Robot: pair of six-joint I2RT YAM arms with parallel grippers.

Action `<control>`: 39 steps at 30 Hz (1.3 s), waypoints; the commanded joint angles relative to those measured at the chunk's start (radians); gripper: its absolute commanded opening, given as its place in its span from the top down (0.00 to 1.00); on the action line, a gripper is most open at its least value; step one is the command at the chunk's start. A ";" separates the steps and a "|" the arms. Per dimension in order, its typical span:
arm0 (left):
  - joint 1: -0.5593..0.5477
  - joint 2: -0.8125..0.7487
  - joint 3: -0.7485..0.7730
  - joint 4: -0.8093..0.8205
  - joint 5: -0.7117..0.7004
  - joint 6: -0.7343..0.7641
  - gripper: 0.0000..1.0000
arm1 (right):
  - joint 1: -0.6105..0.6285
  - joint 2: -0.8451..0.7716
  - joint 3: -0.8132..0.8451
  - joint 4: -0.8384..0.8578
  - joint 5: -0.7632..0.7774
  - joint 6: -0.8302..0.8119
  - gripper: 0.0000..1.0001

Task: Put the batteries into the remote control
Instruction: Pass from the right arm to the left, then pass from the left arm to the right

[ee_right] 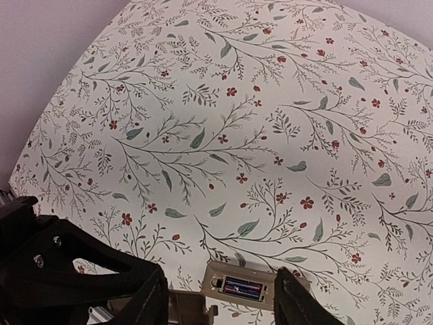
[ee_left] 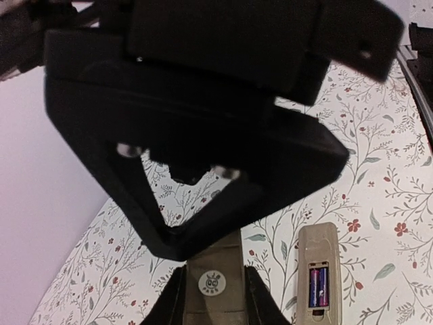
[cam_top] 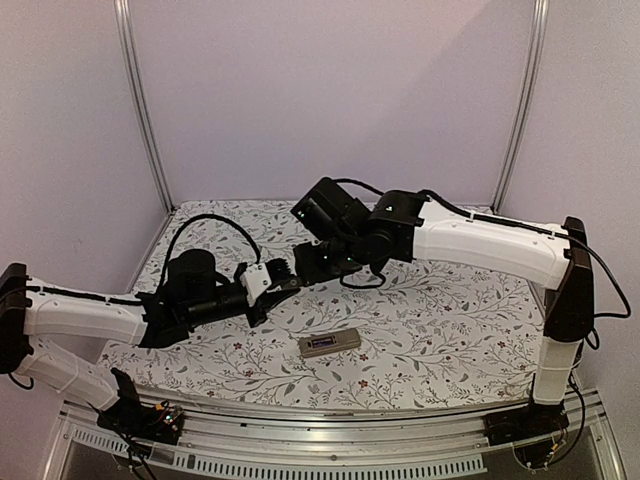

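The small slim remote control (cam_top: 329,344) is lying flat on the white floral-print cloth (cam_top: 450,320) covering the table, near the front edge and roughly between the two arm bases. Its greyish back is up and the battery recess is uncovered. In the left wrist view you can see the two little dark batteries (ee_left: 318,286) sitting side by side in that recess, purple-ish wrappers with a bit of red at one end.

Both arms are up off the table and meeting nose to nose behind the remote control, left of centre. The left gripper (cam_top: 275,282) is clamped on a flat beige plastic panel with a round sticker on it (ee_left: 223,254) – its two black fingers press against the panel's long edges. The right gripper (ee_right: 218,301) has its fingers spread wide apart, nothing pinched between them. Its wrist view looks down at a slant past them at the remote control on the cloth, with an edge of the beige panel poking in just beside one finger – can't tell if they're actually touching.
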 commanded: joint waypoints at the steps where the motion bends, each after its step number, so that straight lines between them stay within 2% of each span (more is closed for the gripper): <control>1: -0.013 -0.018 -0.025 0.077 -0.013 -0.005 0.90 | -0.001 -0.097 -0.082 0.075 0.059 0.032 0.40; 4: -0.014 -0.026 -0.039 0.146 -0.039 -0.025 0.90 | -0.001 -0.214 -0.238 0.271 0.015 0.048 0.27; 7: -0.014 -0.032 -0.056 0.262 -0.031 -0.054 0.91 | -0.009 -0.371 -0.530 0.648 -0.117 0.035 0.16; 10: -0.015 -0.030 -0.060 0.400 0.017 -0.097 0.91 | -0.057 -0.533 -0.761 0.983 -0.239 0.086 0.12; 12: -0.016 -0.023 -0.060 0.491 0.054 -0.131 0.91 | -0.079 -0.595 -0.841 1.089 -0.264 0.126 0.14; 16: -0.028 0.008 -0.056 0.624 0.089 -0.147 0.90 | -0.081 -0.638 -0.877 1.185 -0.340 0.125 0.20; 21: -0.035 0.046 -0.031 0.666 0.085 -0.139 0.90 | -0.078 -0.580 -0.832 1.205 -0.407 0.122 0.27; 24: -0.040 0.052 -0.022 0.677 0.080 -0.123 0.90 | -0.073 -0.546 -0.806 1.205 -0.424 0.106 0.39; 28: -0.041 0.051 -0.017 0.669 0.064 -0.107 0.90 | -0.052 -0.514 -0.762 1.186 -0.443 0.058 0.42; 34: -0.041 0.041 -0.021 0.659 0.055 -0.107 0.90 | -0.050 -0.470 -0.744 1.135 -0.438 0.075 0.46; 39: -0.041 0.045 -0.017 0.658 0.052 -0.105 0.90 | -0.050 -0.439 -0.707 1.134 -0.463 0.070 0.56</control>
